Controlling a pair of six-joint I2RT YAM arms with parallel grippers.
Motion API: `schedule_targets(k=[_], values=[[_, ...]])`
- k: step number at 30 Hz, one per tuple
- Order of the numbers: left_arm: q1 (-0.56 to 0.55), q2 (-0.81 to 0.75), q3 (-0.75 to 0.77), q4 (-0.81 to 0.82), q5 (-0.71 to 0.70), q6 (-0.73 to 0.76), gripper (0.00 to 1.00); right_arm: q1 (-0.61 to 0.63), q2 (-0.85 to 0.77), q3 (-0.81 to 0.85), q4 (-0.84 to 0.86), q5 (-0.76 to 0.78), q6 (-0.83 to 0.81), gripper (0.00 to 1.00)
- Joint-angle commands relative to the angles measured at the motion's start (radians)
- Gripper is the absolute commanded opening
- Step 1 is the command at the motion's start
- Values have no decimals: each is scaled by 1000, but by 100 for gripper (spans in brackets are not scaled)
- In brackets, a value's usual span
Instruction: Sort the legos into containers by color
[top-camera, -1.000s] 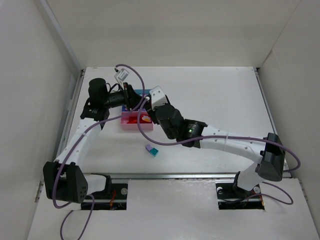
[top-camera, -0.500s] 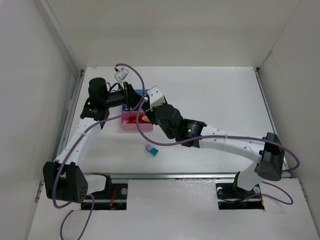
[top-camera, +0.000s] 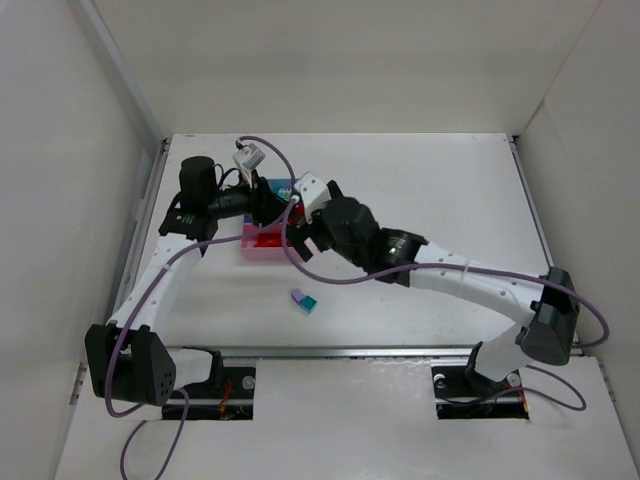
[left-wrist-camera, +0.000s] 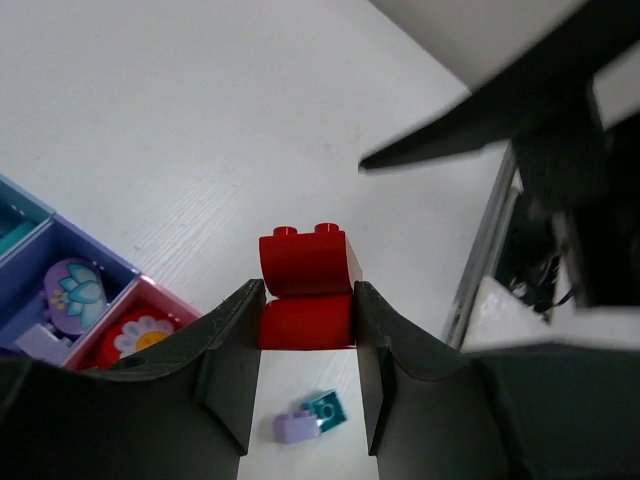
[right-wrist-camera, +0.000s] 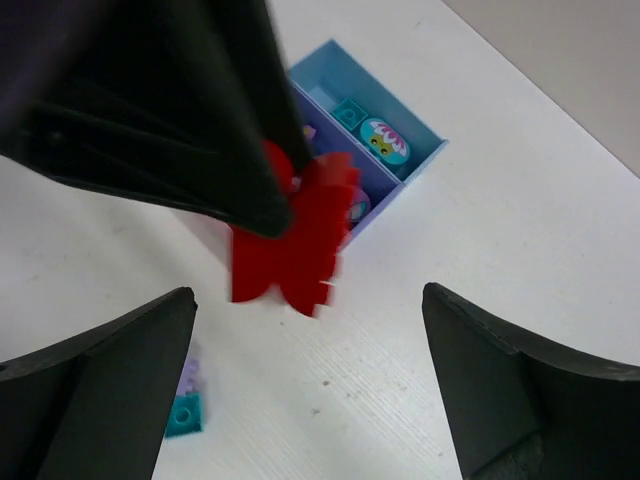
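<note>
Status: left pincer (left-wrist-camera: 306, 300) pinching red brick (left-wrist-camera: 308, 265), right pincer (right-wrist-camera: 309, 292) spread wide

Left wrist view: both fingers (left-wrist-camera: 235, 350) press on the flanks of the red brick. Its two studs are on the end facing away from the wrist, and the rounded shoulders sit just past the fingertips. Brick is off the worktop (top-camera: 430, 190), in the air beside the trays (top-camera: 264, 243).

Right wrist view: fingers (right-wrist-camera: 100, 385) stand far apart, nothing touching either one. Between them is a blurred red shape (right-wrist-camera: 295, 250), right under the left pincer's dark tip. Cannot tell if that is the held brick or a second piece. Trays and worktop in that view are clearer.

Trays are three, joined in a row:
- light blue tray (right-wrist-camera: 395, 100): teal printed disc (right-wrist-camera: 385, 140) inside
- purple-blue tray (left-wrist-camera: 95, 248): lilac flower disc (left-wrist-camera: 75, 290) inside
- pink tray (left-wrist-camera: 170, 297): red daisy disc (left-wrist-camera: 140, 335) inside

Loose on the worktop: teal brick (left-wrist-camera: 325, 408) and lilac brick (left-wrist-camera: 295, 428), touching each other, on the near side of the trays, apart from both pincers.

Top view: both arms meet over the trays, pincers close together near the pink end.
</note>
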Motion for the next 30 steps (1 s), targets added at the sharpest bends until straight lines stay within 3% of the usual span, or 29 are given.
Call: schedule_targets(k=[1,3,8,15,21,27,30], values=[[-5,-10,53,-113,42,277,0,-118,-128,4,-88,-340,-32,100],[-5,-10,66,-160,88,375,0,-175,-138,3,-115,-484,-55,100],[-5,-10,103,-303,175,628,0,-200,-150,3,-163,-641,-125,94],[-5,-10,114,-344,264,658,0,-259,-21,51,-151,-991,-103,91],[-5,-10,123,-426,307,751,0,-350,-1,16,-29,-1106,-46,89],[-5,-10,133,-426,355,773,0,-361,37,60,-17,-1194,-35,73],[-5,-10,133,-426,355,773,0,-361,66,85,-17,-1231,-35,73]])
